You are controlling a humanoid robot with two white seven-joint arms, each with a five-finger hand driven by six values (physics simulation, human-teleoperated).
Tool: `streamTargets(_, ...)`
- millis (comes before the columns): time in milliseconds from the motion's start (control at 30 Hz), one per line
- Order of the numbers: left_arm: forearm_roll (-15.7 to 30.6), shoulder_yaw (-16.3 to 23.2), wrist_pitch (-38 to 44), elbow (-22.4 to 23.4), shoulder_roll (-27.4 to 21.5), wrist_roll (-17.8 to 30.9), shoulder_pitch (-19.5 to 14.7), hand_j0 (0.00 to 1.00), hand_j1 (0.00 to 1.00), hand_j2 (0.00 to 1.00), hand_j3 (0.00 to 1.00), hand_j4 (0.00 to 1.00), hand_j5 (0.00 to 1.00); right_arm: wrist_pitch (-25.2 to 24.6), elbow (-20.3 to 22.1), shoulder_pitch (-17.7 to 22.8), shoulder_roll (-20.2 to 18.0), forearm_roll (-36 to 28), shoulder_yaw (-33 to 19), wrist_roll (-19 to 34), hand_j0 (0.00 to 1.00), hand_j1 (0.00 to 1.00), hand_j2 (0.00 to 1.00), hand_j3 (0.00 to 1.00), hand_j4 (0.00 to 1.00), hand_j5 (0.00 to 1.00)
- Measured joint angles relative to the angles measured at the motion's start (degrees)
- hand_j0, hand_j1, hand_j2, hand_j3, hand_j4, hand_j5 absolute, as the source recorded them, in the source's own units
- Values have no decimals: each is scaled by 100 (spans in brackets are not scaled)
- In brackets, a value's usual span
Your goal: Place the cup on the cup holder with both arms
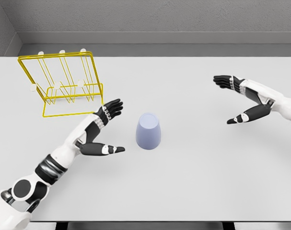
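One pale lavender cup [148, 132] stands upside down near middle of white tabletop [193, 182], free of both hands. Left hand [100, 129] just beside cup's left, palm facing cup, fingers [112, 107] spread and released, thumb pointing toward cup base, holding nothing. Yellow wire cup holder [64, 81] sits at far left, behind left hand. Right hand [243, 98] well apart at right, fingers extended, thumb dropped, grasping nothing.
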State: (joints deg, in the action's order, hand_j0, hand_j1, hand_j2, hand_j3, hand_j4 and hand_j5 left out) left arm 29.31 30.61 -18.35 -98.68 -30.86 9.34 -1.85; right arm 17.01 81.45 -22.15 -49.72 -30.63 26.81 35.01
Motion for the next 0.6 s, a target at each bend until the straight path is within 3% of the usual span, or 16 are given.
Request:
streamTargets(200,-416,29,233,145,390,-144,-18,100,100,100,100,100,100,-29,119,-26,-32,19,-2,0,100,100,100,100,100,100)
streamTargets(600,-508,41,474,559,697,-199,-193,100,100,100,100,100,100,-133,461,-132,13,37,-11,0,100,100,100,100,100,100)
